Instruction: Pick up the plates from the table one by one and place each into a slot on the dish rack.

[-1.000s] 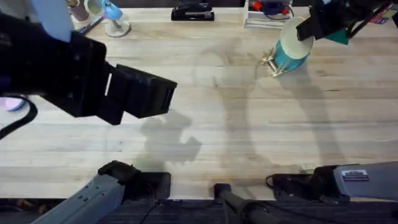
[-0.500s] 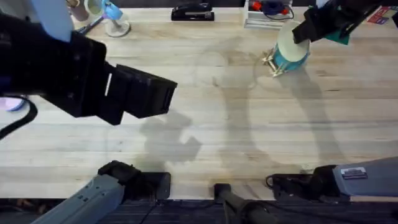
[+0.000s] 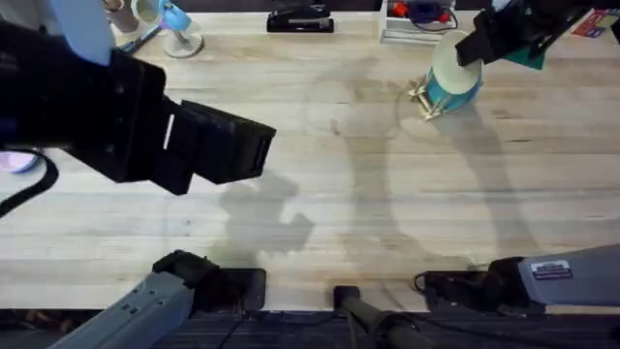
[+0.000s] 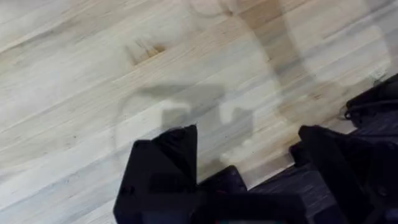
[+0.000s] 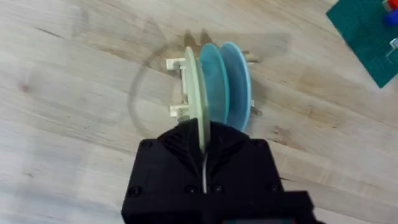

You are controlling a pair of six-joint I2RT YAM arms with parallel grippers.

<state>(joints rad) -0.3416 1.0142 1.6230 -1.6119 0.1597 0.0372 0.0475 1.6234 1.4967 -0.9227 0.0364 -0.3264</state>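
Note:
The small wooden dish rack (image 5: pixel 177 87) stands on the table (image 3: pixel 349 194) at the far right. Two blue plates, a teal one (image 5: pixel 216 81) and a paler one (image 5: pixel 239 78), stand upright in its slots. A pale cream plate (image 5: pixel 199 106) stands on edge beside them in the rack (image 3: pixel 426 97). My right gripper (image 5: pixel 204 155) is shut on its rim, and seen from overhead it (image 3: pixel 477 44) sits over the cream plate (image 3: pixel 448 66). My left gripper (image 4: pixel 242 155) hangs high over the table's left side, open and holding nothing.
A black stapler (image 3: pixel 298 17) and a white tray (image 3: pixel 412 24) sit along the far edge. A small lamp with a blue part (image 3: pixel 179 29) is at the far left. A green mat (image 5: pixel 367 31) lies beyond the rack. The raised left arm (image 3: pixel 116 116) hides the table's left side.
My right gripper held the cream plate almost still at the rack; over the last half second it has stayed still. The left arm has not moved.

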